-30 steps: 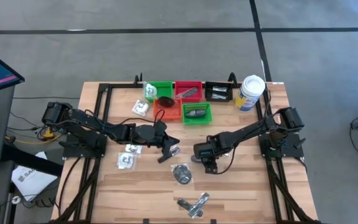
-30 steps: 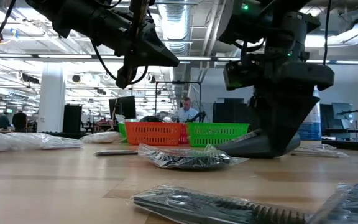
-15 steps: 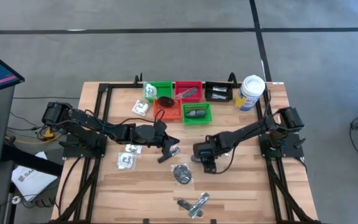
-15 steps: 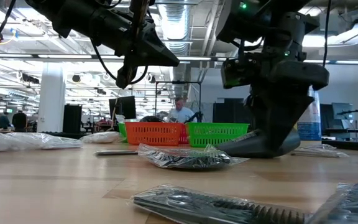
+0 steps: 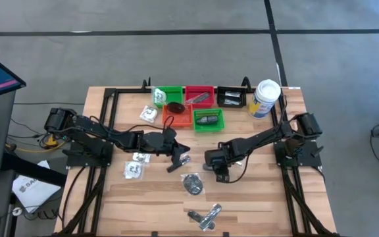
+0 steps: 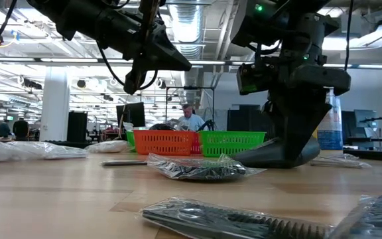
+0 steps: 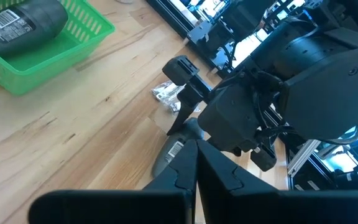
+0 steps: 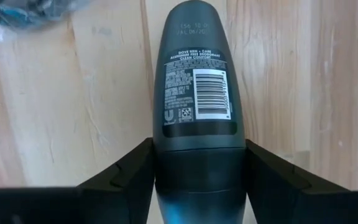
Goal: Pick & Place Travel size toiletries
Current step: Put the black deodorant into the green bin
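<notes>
The right end effector is down at the desk near its middle, its two dark fingers pressed against both sides of a dark grey roll-on deodorant that lies flat on the wood, barcode label facing up. In the low view the same end effector stands with its tips at the desk surface, the grey deodorant lying under it.

The left end effector hangs above the desk just left of the right one, its fingers closed tight together with nothing between them. In the high view it sits just beside a small clear packet.

Just in front of the right end effector lies a packet with black round pieces; nearer the front edge lie slim silvery sachets. On the left side are clear packets with white contents, and another near the trays.

At the far edge stand the trays: a green tray, a red tray, a black tray, an orange tray, and a second green tray holding a dark grey oval item. A tall white canister with a yellow and blue label stands to the right of them.

In the low view a person shows far behind the trays.
</notes>
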